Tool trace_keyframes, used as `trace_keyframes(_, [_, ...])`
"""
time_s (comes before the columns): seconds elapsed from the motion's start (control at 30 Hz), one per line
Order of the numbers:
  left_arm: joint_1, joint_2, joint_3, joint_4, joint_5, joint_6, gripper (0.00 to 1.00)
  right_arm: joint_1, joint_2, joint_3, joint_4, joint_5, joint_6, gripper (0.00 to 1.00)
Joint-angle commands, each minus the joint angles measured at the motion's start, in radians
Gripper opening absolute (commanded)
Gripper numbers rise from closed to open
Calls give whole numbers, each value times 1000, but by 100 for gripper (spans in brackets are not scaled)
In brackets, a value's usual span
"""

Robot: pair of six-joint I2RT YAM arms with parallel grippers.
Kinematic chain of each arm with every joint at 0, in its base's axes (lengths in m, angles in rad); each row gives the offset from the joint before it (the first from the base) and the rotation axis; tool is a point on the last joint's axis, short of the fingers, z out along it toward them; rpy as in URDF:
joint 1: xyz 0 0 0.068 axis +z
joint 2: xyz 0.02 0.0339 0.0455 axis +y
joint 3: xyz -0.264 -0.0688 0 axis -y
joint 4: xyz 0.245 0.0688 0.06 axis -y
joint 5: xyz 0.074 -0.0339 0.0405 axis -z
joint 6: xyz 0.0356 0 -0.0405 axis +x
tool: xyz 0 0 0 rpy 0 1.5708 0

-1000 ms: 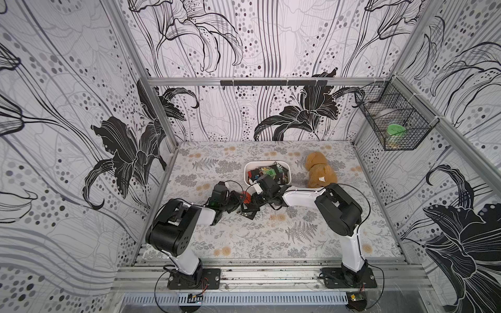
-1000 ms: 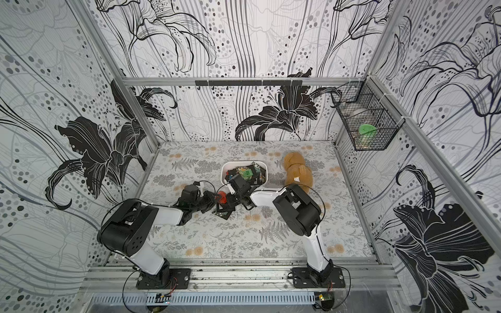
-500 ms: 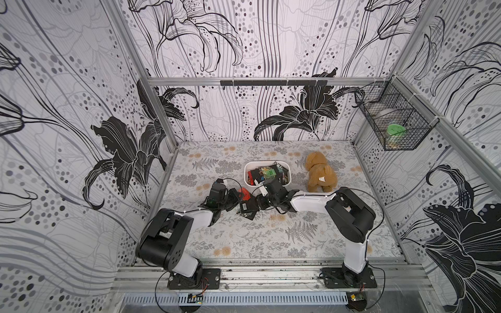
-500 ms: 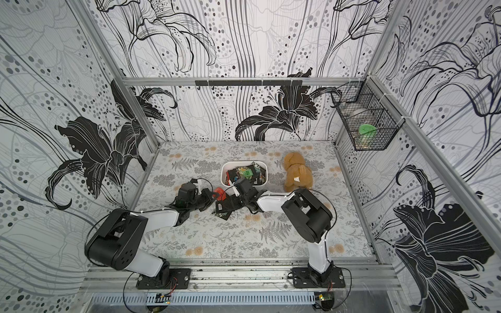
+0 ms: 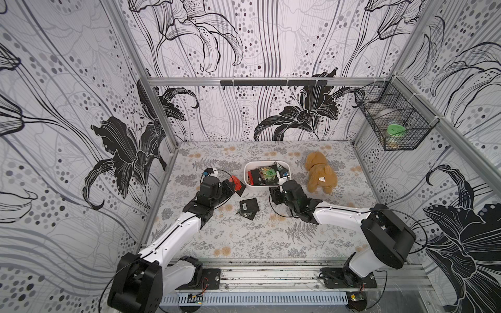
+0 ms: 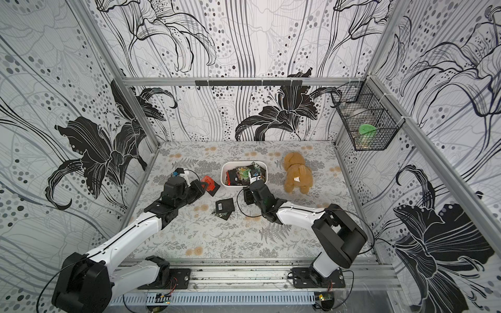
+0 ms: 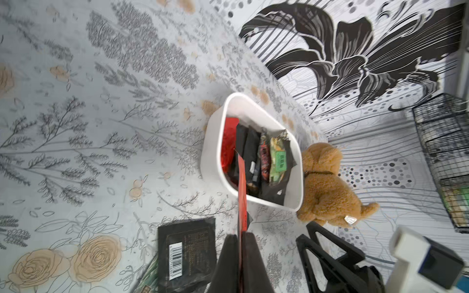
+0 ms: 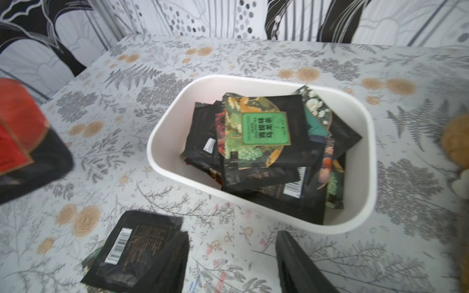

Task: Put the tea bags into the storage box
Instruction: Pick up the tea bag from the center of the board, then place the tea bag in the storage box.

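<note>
Moved: right end effector (image 8: 232, 237) is retreating, jaws apart, empty.
Left end effector (image 7: 239, 237): is clamping red tea bag (image 5: 235, 182) left of storage box (image 7: 210, 142).

**Floral table: what's on it**

Flower-print table (image 5: 244, 238). White storage box (image 5: 247, 173) sits mid-table, toward the far edge. Tan plush toy (image 5: 320, 176) lies just beside it on the right-edge side. Two overlapping black tea bags (image 5: 249, 207) lie loose near the centre, front of the box.

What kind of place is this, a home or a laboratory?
Most likely a robot test cell: two arms bolted to an aluminium rail, patterned wall panels on a metal frame, and a storage box of tea bags.
</note>
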Motion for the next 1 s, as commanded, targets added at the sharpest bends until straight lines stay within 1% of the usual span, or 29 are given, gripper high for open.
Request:
trace_keyframes(0.0, [-30,23,97,-54,-39,38,0,-19,-29,-26,34,81,35,60])
trace_keyframes(0.13, [-91,138,233,-29,-58,38,0,-28,-55,-47,40,102,39,60])
trace_keyframes(0.2, [-119,215,303,-12,-58,36,0,-29,-68,-59,49,103,36,60])
trace_keyframes(0.27, [-142,313,380,7,-45,30,0,-30,-79,-77,63,144,35,60])
trace_keyframes(0.37, [-170,445,486,35,-47,30,0,-39,-88,-90,68,160,35,60])
trace_keyframes(0.53, [-177,654,638,33,-42,27,0,-44,-99,-101,75,168,34,60])
trace_keyframes(0.67, [-177,783,728,38,-36,33,0,-46,-118,-109,83,174,30,60])
trace_keyframes(0.83, [-176,906,825,32,-39,50,0,-48,-123,-114,85,164,27,60])
trace_keyframes(0.97, [-176,945,841,2,-63,61,0,-49,-121,-110,82,162,25,60])
